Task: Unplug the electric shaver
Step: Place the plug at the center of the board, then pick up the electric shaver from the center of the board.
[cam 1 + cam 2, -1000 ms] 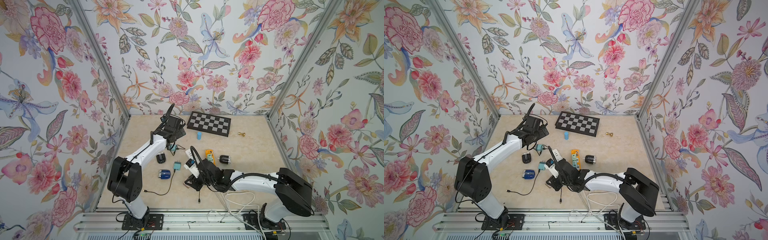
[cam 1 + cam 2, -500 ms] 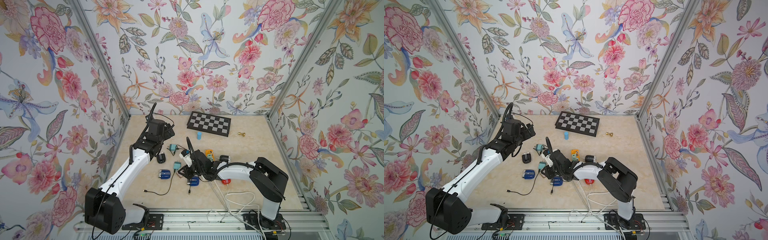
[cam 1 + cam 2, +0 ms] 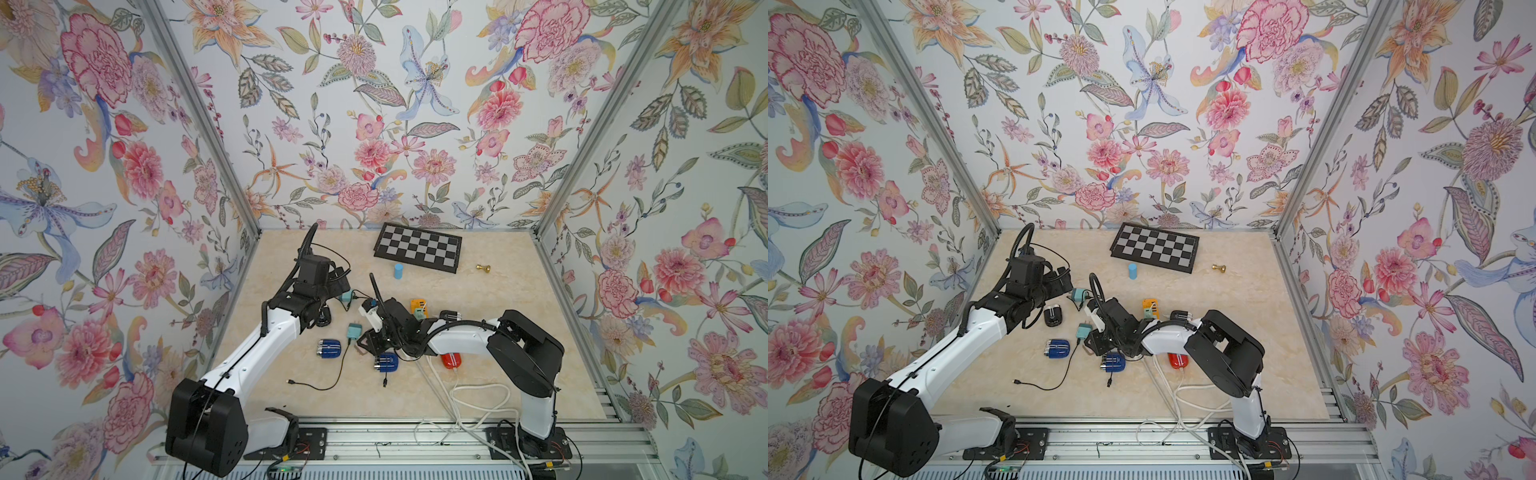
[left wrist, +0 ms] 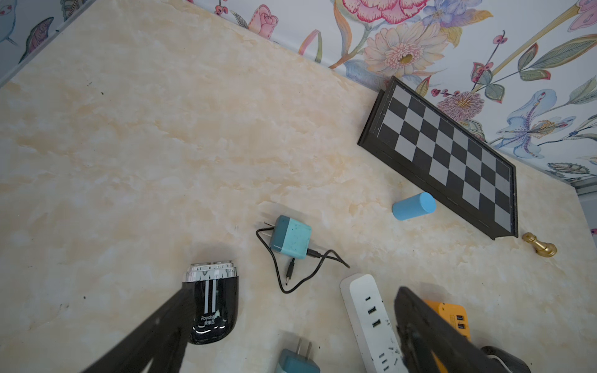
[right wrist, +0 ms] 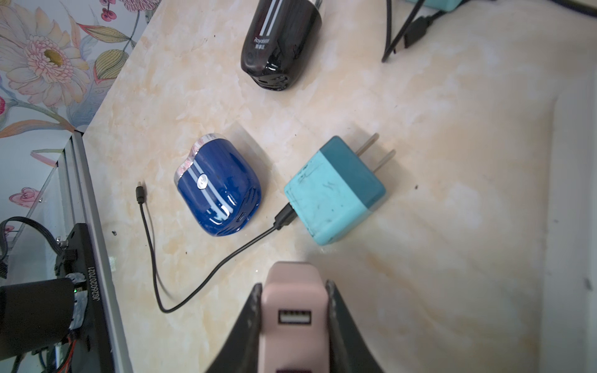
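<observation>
Gripping a pink adapter (image 5: 292, 310) by its sides, the right claw (image 5: 292, 285) is clenched and looks lifted clear of the table (image 4: 129, 145). The adapter's USB port is empty and it sits in no socket. Left claw (image 3: 341, 281) is spread wide, nothing in it, hovering near the black shaver (image 4: 211, 306).

Likely target is the blue shaver (image 3: 386, 362), lying on the table right below the right wrist. A short black lead (image 3: 385, 379) trails off its near end; can't tell if it's seated.

Ports on the second blue shaver (image 5: 219, 190) and the black one look bare. The teal charger (image 5: 336, 190) cable ends loose. Nothing is plugged into the visible part of the white power strip (image 4: 368, 310).

Read: unplug looks essentially done. Left to do: confirm that lead, set the adapter down.
</observation>
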`<action>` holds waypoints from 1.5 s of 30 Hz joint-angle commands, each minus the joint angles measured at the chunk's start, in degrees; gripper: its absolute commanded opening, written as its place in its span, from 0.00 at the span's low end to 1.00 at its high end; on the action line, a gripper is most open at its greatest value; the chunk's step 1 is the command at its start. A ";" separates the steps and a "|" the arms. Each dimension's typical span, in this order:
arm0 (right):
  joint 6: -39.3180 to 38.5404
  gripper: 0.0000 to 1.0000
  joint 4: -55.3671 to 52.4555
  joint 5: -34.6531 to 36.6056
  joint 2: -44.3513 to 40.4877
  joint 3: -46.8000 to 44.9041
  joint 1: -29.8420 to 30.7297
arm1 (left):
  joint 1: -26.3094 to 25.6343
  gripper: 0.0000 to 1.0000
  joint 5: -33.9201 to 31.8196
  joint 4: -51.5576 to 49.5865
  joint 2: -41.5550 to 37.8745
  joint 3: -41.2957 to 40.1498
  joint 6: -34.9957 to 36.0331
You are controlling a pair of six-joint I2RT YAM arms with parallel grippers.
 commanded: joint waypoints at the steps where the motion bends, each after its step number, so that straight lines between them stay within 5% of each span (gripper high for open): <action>1: -0.88 0.23 -3.49 3.34 1.23 1.05 -0.80 | 0.50 0.97 2.15 -0.89 -2.92 -3.70 0.53; 8: -2.94 0.38 -6.97 3.94 -0.33 1.43 -0.68 | 0.52 0.96 4.66 1.38 -3.86 -6.26 -0.04; 24: -13.28 0.72 -12.44 13.48 -8.70 6.54 1.40 | 0.31 0.97 4.34 0.12 -0.42 1.95 7.50; 32: -12.14 0.73 -15.67 21.51 -17.81 6.32 0.50 | -1.26 0.97 6.00 2.61 -0.02 5.43 13.25; 39: -10.69 0.73 -22.89 24.38 -29.81 0.61 -7.12 | -9.99 0.95 3.81 3.01 8.26 13.47 18.50; 45: -15.45 0.75 -26.47 14.83 -39.09 -8.15 -22.84 | -14.85 0.95 3.23 4.49 16.07 20.86 16.70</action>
